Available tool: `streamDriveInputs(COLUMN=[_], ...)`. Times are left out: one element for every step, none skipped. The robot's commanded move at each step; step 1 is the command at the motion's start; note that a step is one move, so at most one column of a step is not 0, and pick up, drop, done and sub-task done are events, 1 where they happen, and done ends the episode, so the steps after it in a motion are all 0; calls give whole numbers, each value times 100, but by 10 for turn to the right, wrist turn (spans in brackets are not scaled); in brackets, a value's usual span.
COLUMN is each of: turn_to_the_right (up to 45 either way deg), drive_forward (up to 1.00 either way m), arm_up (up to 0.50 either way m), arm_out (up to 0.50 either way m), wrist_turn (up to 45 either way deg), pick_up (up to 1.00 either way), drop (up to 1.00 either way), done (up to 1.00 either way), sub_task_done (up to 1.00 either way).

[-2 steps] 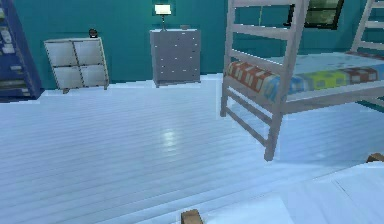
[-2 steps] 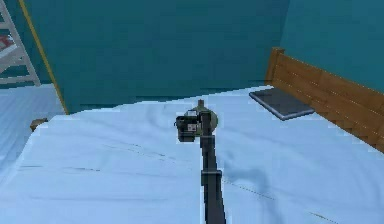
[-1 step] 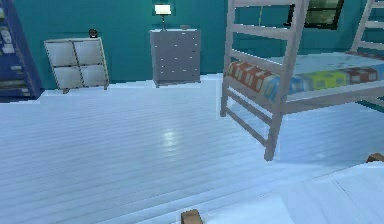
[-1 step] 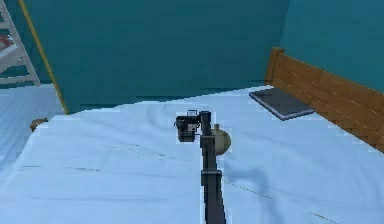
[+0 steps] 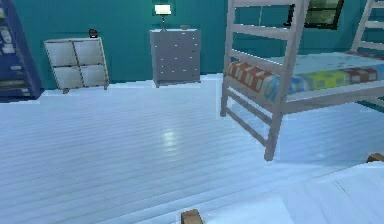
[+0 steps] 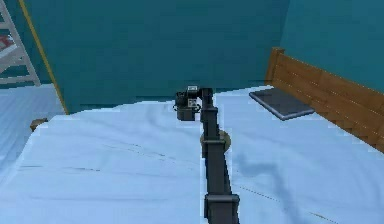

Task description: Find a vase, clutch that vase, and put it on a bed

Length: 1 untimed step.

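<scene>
Hand (image 6: 185,103) at the end of the outstretched arm (image 6: 215,165) hangs over a pale-sheeted bed (image 6: 110,160), short of a laptop (image 6: 283,103) near the wooden headboard (image 6: 330,95); whether it grips anything cannot be told. No vase is plainly made out, though a small tan lump (image 6: 226,140) on the bed beside the arm may be it. Judged stage: placing. Next, confirm the vase rests steady, then draw the arm back clear.
</scene>
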Motion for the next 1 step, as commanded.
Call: streamDriveInputs(turn_to_the_right=[0], drive_forward=[0], arm_up=[0], arm_out=[-8], wrist_turn=[0], pick_up=[0], drop=[0], done=[0], sub_task_done=[0])
